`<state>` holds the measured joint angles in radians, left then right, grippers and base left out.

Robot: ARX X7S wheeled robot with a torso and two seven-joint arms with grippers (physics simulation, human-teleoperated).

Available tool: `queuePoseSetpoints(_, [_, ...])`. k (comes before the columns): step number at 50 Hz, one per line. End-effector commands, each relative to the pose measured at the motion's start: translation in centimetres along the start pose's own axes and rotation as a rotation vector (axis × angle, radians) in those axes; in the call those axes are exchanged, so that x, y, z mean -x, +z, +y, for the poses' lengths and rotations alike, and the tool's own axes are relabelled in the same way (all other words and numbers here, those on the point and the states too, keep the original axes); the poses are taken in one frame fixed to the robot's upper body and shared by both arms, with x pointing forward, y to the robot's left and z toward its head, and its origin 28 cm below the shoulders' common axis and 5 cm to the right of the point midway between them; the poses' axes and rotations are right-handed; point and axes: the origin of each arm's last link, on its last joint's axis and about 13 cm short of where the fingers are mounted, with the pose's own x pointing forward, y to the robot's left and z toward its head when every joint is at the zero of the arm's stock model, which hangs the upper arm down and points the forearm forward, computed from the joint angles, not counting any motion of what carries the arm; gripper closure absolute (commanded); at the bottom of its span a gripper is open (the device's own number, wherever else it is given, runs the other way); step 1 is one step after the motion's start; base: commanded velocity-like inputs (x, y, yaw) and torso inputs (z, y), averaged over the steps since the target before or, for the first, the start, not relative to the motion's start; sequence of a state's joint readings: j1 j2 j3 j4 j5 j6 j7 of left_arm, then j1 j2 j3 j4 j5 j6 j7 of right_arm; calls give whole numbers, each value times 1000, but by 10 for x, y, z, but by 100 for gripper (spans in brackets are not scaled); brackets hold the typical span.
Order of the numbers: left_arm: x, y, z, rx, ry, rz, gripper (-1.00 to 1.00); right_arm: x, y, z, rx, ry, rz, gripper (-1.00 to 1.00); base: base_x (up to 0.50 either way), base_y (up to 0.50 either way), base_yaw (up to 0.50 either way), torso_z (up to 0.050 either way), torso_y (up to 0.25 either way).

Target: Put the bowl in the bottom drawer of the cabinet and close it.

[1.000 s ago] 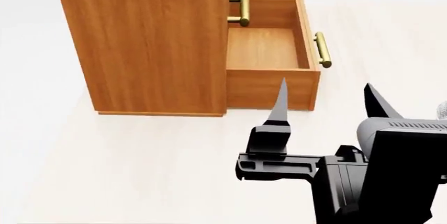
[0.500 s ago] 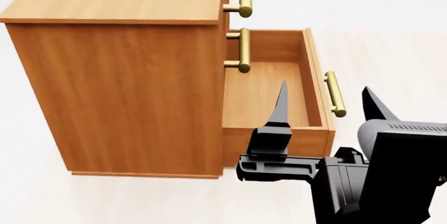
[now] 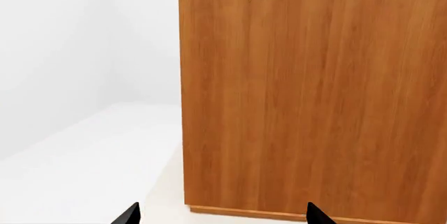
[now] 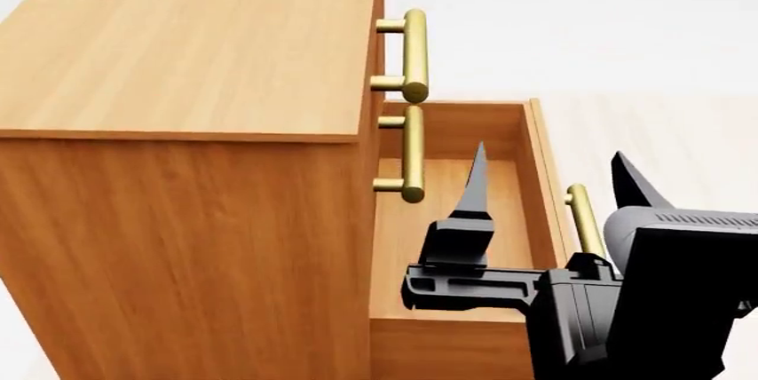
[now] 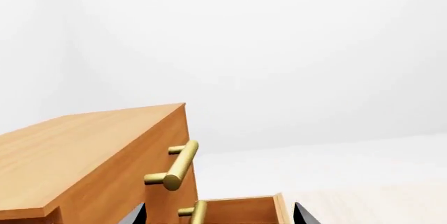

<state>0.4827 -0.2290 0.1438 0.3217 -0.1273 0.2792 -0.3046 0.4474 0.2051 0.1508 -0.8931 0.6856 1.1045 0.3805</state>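
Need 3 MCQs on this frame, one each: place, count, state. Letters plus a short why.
1. Where does the right claw sit in the head view?
A. over the open bottom drawer
B. on top of the cabinet
C. beside the cabinet's far side

2. How many brass handles show in the head view?
A. one
B. three
C. five

3. What state is the bottom drawer in?
A. shut
B. pulled out, with the bowl inside
C. pulled out, no bowl visible inside

Answers:
1. A: both claw tips overlap the drawer and its front edge.
2. B: two on the closed drawers, one on the open drawer's front.
3. C: bare wood floor shows; the claw hides part.
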Motion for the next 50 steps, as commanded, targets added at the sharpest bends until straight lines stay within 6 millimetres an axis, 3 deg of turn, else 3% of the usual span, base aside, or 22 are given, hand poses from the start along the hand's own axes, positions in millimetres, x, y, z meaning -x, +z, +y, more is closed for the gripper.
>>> queuePoseSetpoints(1, [0, -2, 0, 1, 0, 1, -100, 0, -2, -1, -4, 0, 2, -100, 500, 0, 0, 0, 0])
queuePoseSetpoints(9, [0, 3, 0, 1, 0, 1, -100, -1, -3, -2, 5, -10, 7, -100, 451, 0, 0, 0, 0])
queuePoseSetpoints(34, [0, -1, 1, -1, 0, 1, -100, -31, -31, -24, 149, -144, 171, -100, 0, 0, 0, 0, 0])
queuePoseSetpoints(50, [-1, 4, 0, 1, 2, 1, -100, -49, -40, -31, 124, -69, 362, -100, 0, 0, 0, 0, 0])
